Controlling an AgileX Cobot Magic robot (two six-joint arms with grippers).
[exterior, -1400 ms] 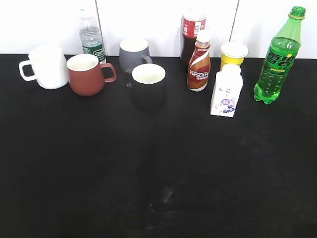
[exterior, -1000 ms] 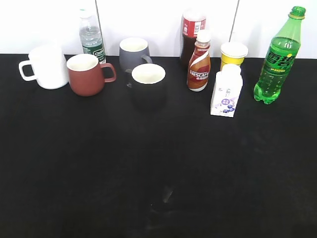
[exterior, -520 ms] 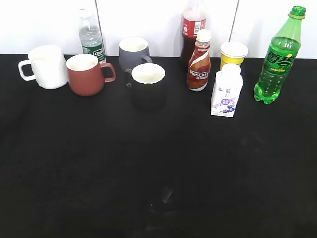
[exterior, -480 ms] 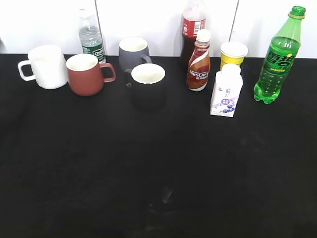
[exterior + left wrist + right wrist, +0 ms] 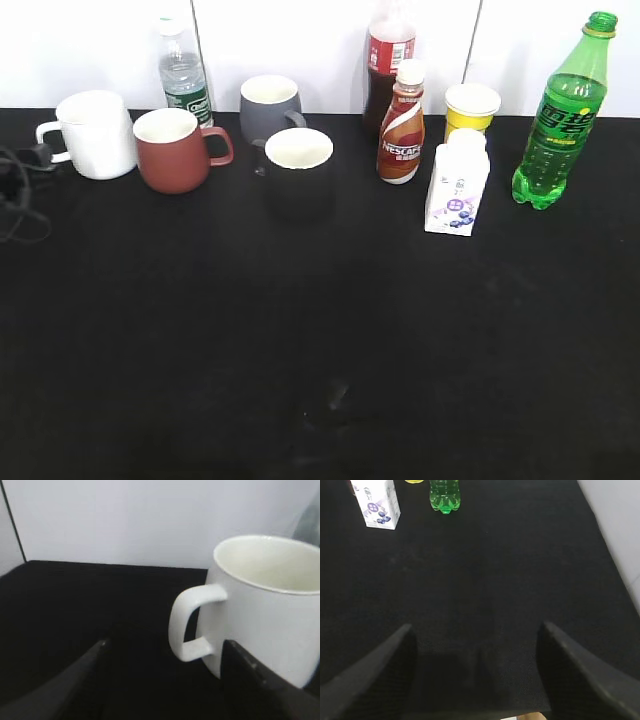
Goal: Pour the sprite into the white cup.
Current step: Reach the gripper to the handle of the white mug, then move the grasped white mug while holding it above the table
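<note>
Left gripper (image 5: 165, 680) is spread wide, jaws on either side of the white cup's handle, nothing pinched. The white cup (image 5: 265, 605) fills the left wrist view, upright on the black table (image 5: 75, 605), its loop handle facing the camera; the part of its pale inside that shows looks bare. In the exterior view that gripper (image 5: 15, 185) only just pokes in at the left edge, beside the white cup (image 5: 95, 135).

Right gripper (image 5: 475, 665) is also wide apart and holding nothing, well above bare black table (image 5: 520, 570). Ahead of it, well apart, stand the foot of the sprite (image 5: 445, 495) and a small white carton (image 5: 375, 502) with blueberries printed on it.

Exterior view now: the sprite (image 5: 562, 115) stands upright at the far right, green cap on, green liquid visible through the plastic. The carton (image 5: 457, 185) sits to its left, with a yellow paper cup (image 5: 472, 108) behind. A Nescafe bottle (image 5: 401, 125) stands in front of a red-labelled cola bottle (image 5: 387, 60). Mid-left, a black mug (image 5: 298, 172), white inside, a grey mug (image 5: 270, 108) behind it, a brown-red mug (image 5: 172, 150) just beside the white cup, and a small clear water bottle (image 5: 184, 75) at the back.
</note>
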